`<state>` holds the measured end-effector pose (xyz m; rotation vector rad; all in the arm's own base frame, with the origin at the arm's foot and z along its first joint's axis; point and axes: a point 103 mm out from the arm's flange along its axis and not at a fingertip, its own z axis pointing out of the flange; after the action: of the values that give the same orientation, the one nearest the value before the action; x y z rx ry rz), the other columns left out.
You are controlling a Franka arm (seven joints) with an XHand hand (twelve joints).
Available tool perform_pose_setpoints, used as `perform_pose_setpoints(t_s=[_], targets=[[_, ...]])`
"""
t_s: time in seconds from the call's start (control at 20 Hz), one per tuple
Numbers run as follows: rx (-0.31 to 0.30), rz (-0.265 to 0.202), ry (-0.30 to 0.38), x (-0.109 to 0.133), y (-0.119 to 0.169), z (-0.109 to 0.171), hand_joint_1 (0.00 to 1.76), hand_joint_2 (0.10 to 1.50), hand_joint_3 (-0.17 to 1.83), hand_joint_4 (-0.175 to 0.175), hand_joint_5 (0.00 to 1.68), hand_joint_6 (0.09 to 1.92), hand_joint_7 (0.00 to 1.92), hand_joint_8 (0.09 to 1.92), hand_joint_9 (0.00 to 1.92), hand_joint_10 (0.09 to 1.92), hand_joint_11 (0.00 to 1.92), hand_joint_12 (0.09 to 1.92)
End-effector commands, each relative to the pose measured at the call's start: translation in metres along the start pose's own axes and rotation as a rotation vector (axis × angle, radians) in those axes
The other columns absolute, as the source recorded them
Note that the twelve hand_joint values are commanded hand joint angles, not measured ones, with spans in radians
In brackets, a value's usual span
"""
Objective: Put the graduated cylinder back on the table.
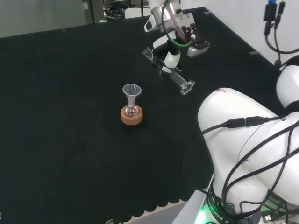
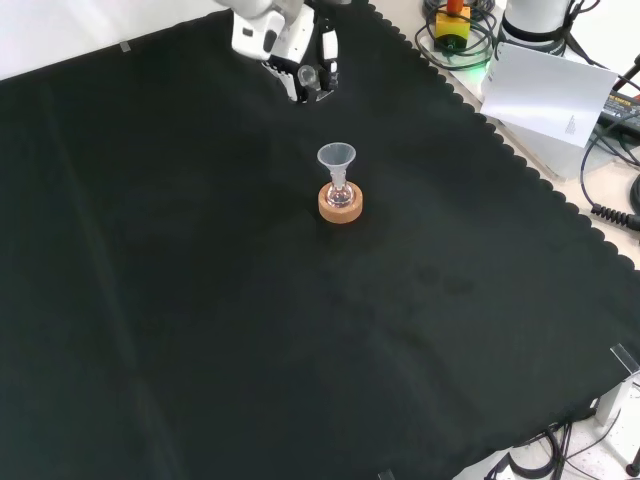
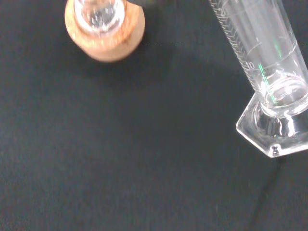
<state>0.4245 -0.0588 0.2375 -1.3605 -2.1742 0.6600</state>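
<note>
Hand (image 1: 172, 56) curled round cylinder (image 1: 174, 78), held tilted above the desk (image 1: 70, 116), foot low and toward 4 o'clock in the head view, mouth up toward 10 o'clock. Flask (image 1: 132, 110) with funnel (image 1: 131, 90) on cork ring (image 1: 132, 116), at 8 o'clock from the cylinder, apart from it. Risks, as judged: released at this slant, likely to topple and roll; lowered unrighted, foot edge (image 3: 274, 130) striking first and skidding toward the flask.

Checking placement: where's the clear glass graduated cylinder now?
Head view: clear glass graduated cylinder tilted in the hand, above the cloth, right of the cork-ring flask.
</note>
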Motion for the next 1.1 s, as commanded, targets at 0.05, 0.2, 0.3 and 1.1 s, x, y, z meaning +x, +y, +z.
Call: perform_pose_setpoints(t_s=[0.05,0.2,0.3,1.1], targets=[[-0.177,-0.075,0.024,-0.005,0.010,-0.004,1.14,1.12,0.00,-0.145,0.99,1.00,1.32,0.25,1.52,0.09,1.41,0.67],[-0.252,-0.089,0.050,-0.010,0.017,-0.004,1.14,1.12,0.00,-0.145,0.99,1.00,1.32,0.25,1.51,0.09,1.41,0.67],[-0.305,-0.095,0.069,-0.015,0.024,-0.004,1.14,1.12,0.00,-0.145,0.99,1.00,1.32,0.25,1.51,0.09,1.41,0.66],[-0.551,-0.138,0.220,-0.051,0.115,-0.009,1.14,1.12,0.00,-0.146,0.99,1.01,1.31,0.24,1.51,0.09,1.41,0.66]])
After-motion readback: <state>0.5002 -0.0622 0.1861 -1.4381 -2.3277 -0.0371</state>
